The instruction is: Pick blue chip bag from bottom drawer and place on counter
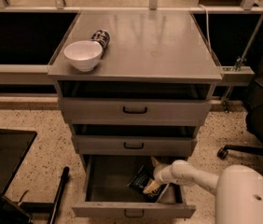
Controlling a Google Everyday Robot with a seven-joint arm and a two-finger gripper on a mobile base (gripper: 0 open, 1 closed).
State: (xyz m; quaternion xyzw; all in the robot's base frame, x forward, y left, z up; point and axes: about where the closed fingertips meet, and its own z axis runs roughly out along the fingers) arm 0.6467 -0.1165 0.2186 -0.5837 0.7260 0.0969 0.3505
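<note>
The bottom drawer (pixel 108 209) is pulled open at the foot of the grey cabinet. The blue chip bag (pixel 139 180) lies inside it at the right, dark and crinkled. My gripper (pixel 153 181) reaches down into the drawer from the right on the white arm (pixel 192 174) and sits right at the bag's right side, partly covering it. The counter (pixel 159 45) is the flat grey top of the cabinet, well above the gripper.
A white bowl (pixel 83 54) and a dark patterned can (pixel 100 37) lying on its side stand at the counter's left. The two upper drawers (pixel 134 110) are shut. A black case (pixel 3 157) lies on the floor at left; an office chair (pixel 262 125) stands at right.
</note>
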